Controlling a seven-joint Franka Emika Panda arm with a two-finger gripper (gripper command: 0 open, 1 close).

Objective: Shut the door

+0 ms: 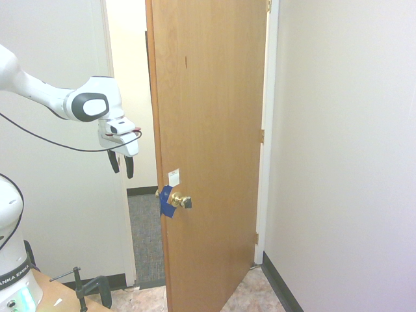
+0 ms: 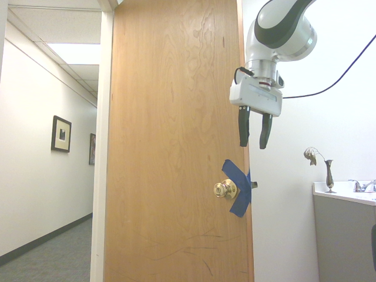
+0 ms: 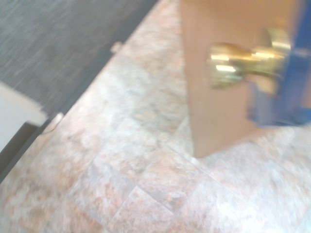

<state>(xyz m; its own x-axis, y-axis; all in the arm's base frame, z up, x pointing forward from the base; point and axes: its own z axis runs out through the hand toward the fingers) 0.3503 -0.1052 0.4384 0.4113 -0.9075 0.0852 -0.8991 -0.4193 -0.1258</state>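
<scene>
Positioning the wide-spread hand [image 2: 255, 147] at one o'clock from the knob [image 2: 225, 188], apparently needing next to round the free edge and push the door [image 2: 170, 129] closed from the opposite face.

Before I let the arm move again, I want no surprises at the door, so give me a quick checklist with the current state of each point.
1. Door shut: not ok, it stands ajar.
2. Tool open, holding nothing: ok, its fingers are apart with nothing between them.
3. Tool down at knob height: not ok, it hangs above the brass knob.
4. Blue tape on the door edge beside the knob: ok.
5. Tool touching the door: cannot tell; the outside views don't settle the depth.
6. Floor in the door's whole swing path free of obstacles: cannot tell, only part of it shows.
</scene>
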